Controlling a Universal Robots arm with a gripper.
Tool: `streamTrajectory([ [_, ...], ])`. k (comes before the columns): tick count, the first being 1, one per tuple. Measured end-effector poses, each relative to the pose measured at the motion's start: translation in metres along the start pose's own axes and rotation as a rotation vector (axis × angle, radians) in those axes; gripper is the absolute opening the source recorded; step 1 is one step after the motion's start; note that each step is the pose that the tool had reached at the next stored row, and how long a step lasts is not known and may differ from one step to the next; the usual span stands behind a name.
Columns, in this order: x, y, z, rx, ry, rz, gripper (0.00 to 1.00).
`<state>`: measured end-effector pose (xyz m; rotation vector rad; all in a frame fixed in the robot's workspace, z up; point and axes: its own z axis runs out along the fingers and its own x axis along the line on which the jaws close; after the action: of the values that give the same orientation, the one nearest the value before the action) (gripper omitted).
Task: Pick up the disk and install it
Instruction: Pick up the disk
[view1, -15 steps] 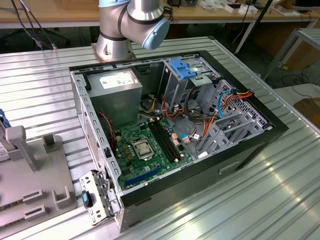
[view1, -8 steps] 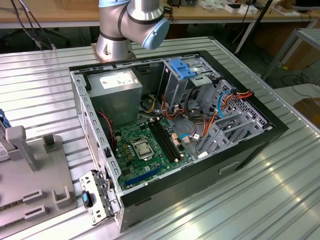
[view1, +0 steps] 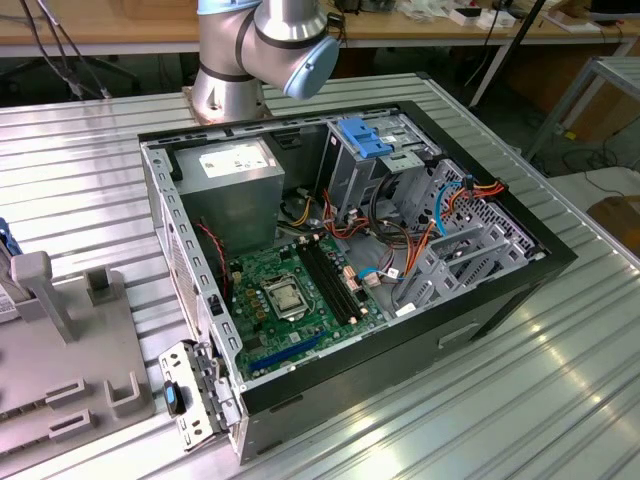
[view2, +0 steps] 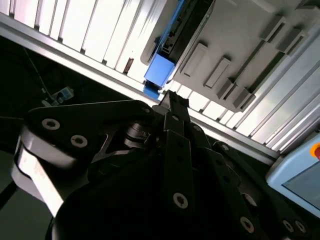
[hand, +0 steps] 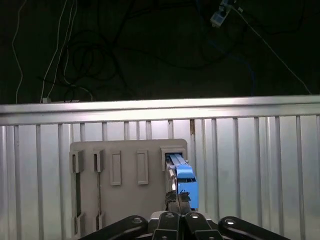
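Just below the hand (hand: 176, 199), the disk (hand: 189, 184) stands edge-up in a grey holder (hand: 125, 197), ready for gripping; the hand is closed.

Disk (hand: 186, 176) on edge in slot of gray holder (hand: 125, 200), ribbed metal table (hand: 250, 165); gripper (hand: 176, 197) over disk.

Computer case (view1: 400, 350): on the desk (view1: 560, 400), centre.
Holder (view1: 60, 350): on the desk, at the exterior view's left of the case.
Disk (hand: 181, 172): on edge in the holder's end slot.

Holder slot walls (hand: 164, 156) close beside disk (hand: 186, 181)
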<state>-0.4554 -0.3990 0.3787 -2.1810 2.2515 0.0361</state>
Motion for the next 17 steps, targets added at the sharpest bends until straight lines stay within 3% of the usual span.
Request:
streamTrajectory([
  [4, -0.0018, -0.0058, 0.0054, 0.006, 0.0, -0.006, 0.11],
  [12, -0.0019, -0.0058, 0.0057, 0.0059, 0.0, -0.006, 0.11],
  [14, -0.0018, -0.0058, 0.0068, 0.0059, 0.0, -0.006, 0.17],
  [17, -0.0017, -0.0059, 0.0122, 0.0059, 0.0, -0.006, 0.36],
])
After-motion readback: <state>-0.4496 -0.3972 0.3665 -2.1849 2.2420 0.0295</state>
